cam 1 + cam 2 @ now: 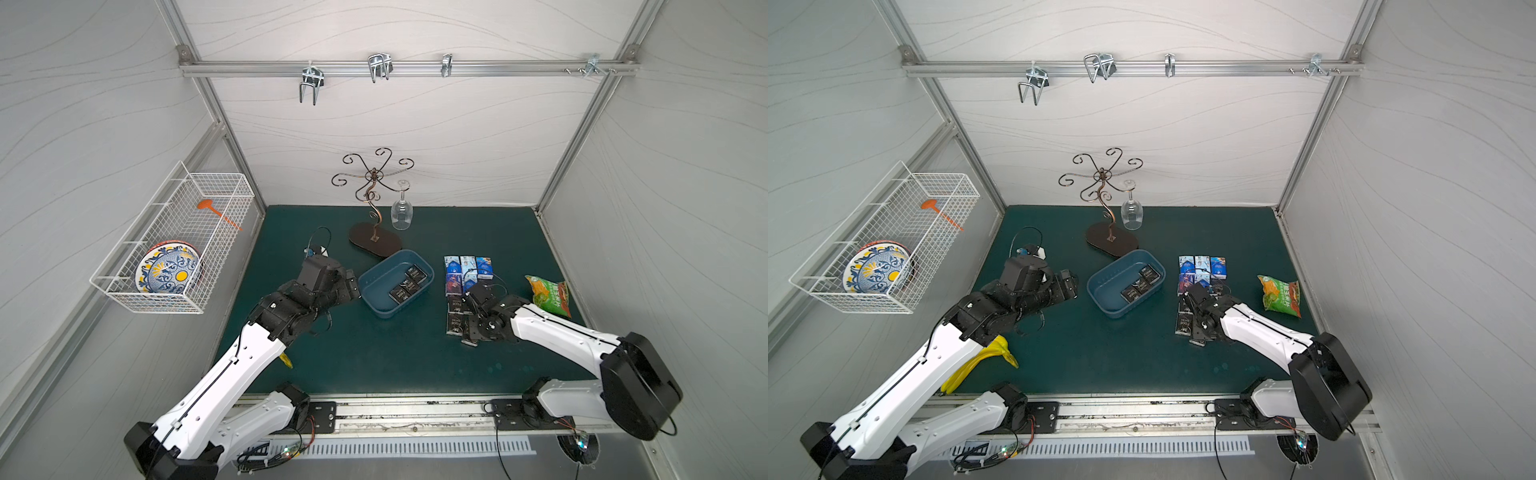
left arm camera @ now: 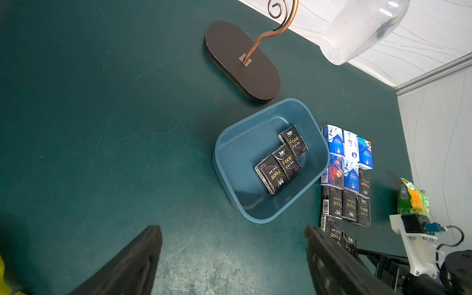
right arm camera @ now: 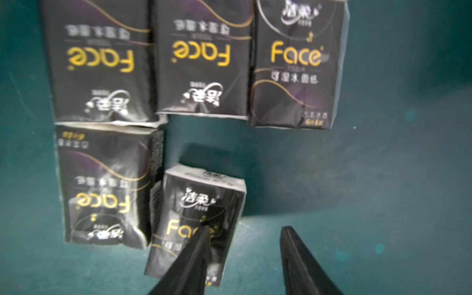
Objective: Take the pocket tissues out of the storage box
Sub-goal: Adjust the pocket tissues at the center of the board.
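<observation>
**Three black packs in the tub, both grippers empty**

Only the right wrist view lets us read the right gripper (image 3: pixel 245 228). Its jaws stand partly apart with bare green mat (image 3: pixel 357 178) between them, gripping nothing. One finger's tip overlaps the face of a black pack (image 3: pixel 194 204) that lies slightly askew, just beside four others. In both top views the arm covers that spot. The left wrist view gives us the left gripper (image 2: pixel 233 228), jaws spread wide and empty above the mat, with the storage box (image 2: pixel 240 153) near, ahead of it.

The storage box is a shallow blue plastic tub with rounded corners and a smooth, glossy floor. Three pocket tissues (image 2: pixel 281 161) lie flat toward one end, two of them touching side by side. Their wrappers are soft, crinkled film, black with gold "Face" lettering.

Just beside the box we see the other packs laid close together on the mat, the blue-and-white packs (image 1: pixel 467 268) at the far end and black ones nearer, where the right gripper sits. A green-orange snack bag (image 1: pixel 548 296) lies apart from them.
</observation>
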Motion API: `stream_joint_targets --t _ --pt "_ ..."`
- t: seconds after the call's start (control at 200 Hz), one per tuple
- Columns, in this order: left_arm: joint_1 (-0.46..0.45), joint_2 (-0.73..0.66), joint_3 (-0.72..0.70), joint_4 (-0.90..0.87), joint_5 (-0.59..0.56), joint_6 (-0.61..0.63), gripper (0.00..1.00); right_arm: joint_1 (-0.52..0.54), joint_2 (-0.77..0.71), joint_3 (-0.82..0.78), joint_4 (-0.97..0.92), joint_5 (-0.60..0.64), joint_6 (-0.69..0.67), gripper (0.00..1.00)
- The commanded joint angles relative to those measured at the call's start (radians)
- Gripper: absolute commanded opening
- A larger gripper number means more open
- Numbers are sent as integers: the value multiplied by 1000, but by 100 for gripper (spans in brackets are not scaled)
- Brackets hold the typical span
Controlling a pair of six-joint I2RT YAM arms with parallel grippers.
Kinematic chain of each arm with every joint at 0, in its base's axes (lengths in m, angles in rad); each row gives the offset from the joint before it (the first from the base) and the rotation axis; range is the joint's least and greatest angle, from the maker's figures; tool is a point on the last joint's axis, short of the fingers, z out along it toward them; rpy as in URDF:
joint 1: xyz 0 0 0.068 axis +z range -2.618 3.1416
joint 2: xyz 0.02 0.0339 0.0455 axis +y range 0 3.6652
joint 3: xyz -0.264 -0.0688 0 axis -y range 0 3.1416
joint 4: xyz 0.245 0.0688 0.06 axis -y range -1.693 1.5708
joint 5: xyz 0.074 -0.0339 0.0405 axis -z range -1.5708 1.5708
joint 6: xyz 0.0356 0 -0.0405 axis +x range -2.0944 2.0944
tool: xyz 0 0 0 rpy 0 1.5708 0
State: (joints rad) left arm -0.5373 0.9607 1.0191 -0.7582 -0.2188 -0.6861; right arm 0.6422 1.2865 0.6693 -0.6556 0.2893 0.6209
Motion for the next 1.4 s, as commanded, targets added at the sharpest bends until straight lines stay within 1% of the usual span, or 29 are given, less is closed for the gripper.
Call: stream_joint_targets --t 0.0,0.12,0.255,0.36,0.435,0.585,0.735,0.891,1.031,1.181,1.396 --pt "-1 6 26 46 9 2 92 -37 -15 -38 82 -101 -3 45" --pt "-1 9 26 48 9 2 92 -55 -4 -56 116 -138 -6 42" --pt "-1 12 24 51 11 1 92 -92 -6 -87 159 -179 -12 35" --pt "-1 16 26 53 14 0 91 -112 -17 -94 163 -185 -16 32" --pt "-3 23 30 53 17 0 91 -115 -29 -84 143 -153 -13 31" --pt "-8 32 35 59 14 -1 91 -116 -55 -57 114 -136 -30 33" --pt "-15 40 41 58 12 -1 91 -118 -53 -31 114 -154 -37 36" --pt "-15 44 47 51 6 2 91 -118 -96 -39 127 -191 4 39" --pt "-21 50 52 52 6 2 91 -122 -124 -78 180 -245 53 41" --pt "-33 56 55 55 0 2 90 -137 -76 -101 231 -277 65 41" --pt "-34 48 49 51 -13 5 91 -162 -31 -138 275 -279 62 39"
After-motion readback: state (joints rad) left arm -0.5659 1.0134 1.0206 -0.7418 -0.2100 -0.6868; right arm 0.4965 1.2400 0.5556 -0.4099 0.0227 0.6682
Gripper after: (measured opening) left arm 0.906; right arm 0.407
